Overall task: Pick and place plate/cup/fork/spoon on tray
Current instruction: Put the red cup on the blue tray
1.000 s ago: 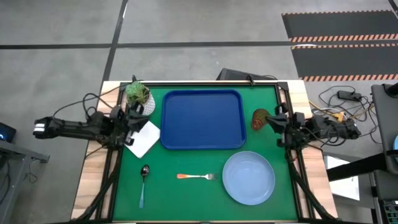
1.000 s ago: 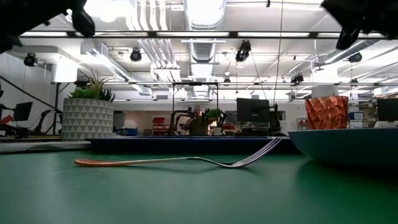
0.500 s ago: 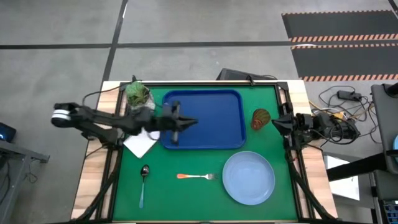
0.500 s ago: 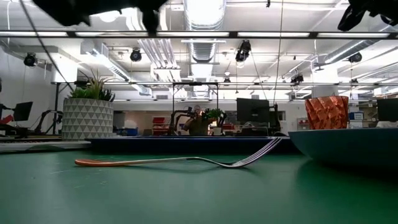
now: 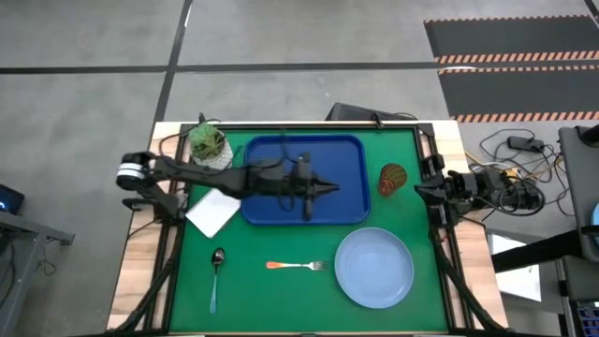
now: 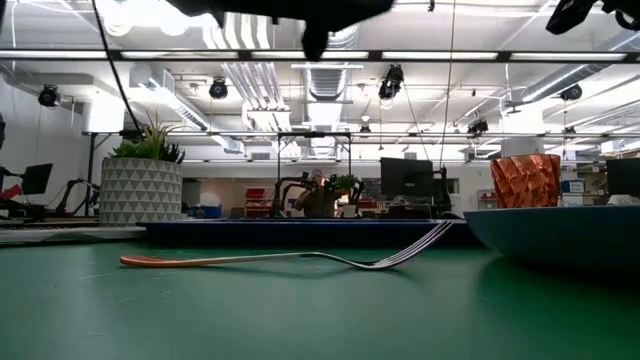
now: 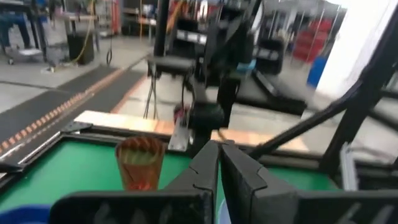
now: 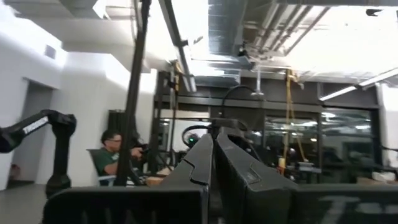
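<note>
The deep-blue tray (image 5: 271, 159) lies at the far middle of the green mat. My left gripper (image 5: 335, 187) is shut and empty above the tray's right part, pointing toward the table's right edge. Its wrist view (image 7: 219, 148) shows the dark-red cup (image 7: 140, 163) ahead. The cup (image 5: 392, 178) stands on the mat right of the tray. The light-blue plate (image 5: 374, 268) lies at the near right. The orange-handled fork (image 5: 295, 266) lies left of the plate. The blue-handled spoon (image 5: 215, 276) lies at the near left. My right gripper (image 5: 418, 187) is shut and empty at the right edge, just right of the cup.
A white pot with a green plant (image 5: 208, 143) stands at the far left. A white flat thing (image 5: 213, 212) lies left of the tray. Black frame bars run along the table's left and right edges. People sit in the room behind the table (image 8: 115, 155).
My left arm has swung out from the table's left edge toward the right, across the tray and high above it, toward the cup. Its gripper stays empty. The plate, cup, fork and spoon have not moved.
</note>
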You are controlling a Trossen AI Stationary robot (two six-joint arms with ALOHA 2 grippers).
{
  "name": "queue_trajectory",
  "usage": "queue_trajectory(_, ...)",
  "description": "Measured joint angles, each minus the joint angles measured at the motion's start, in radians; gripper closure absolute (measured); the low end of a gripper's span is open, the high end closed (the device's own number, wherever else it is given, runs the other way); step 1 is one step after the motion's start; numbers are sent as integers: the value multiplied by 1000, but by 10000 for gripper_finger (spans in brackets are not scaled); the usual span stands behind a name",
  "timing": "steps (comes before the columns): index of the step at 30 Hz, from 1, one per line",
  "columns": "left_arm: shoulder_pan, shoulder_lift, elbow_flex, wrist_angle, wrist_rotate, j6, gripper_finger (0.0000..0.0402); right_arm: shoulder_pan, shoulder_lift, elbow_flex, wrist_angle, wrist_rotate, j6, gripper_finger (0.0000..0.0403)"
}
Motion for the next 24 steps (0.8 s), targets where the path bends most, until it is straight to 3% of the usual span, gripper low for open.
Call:
queue_trajectory(6, 0, 135, 169, -98, 0, 66, 401, 0, 0, 12, -1, -67, 8, 394)
queue_trajectory(12, 2, 229, 264, -115, 1, 82, 401, 0, -1, 38, 3, -170, 11, 394)
queue_trajectory(24, 12, 432, 548, -255, 4, 135, 401, 0, -1, 39, 14, -184, 23, 394)
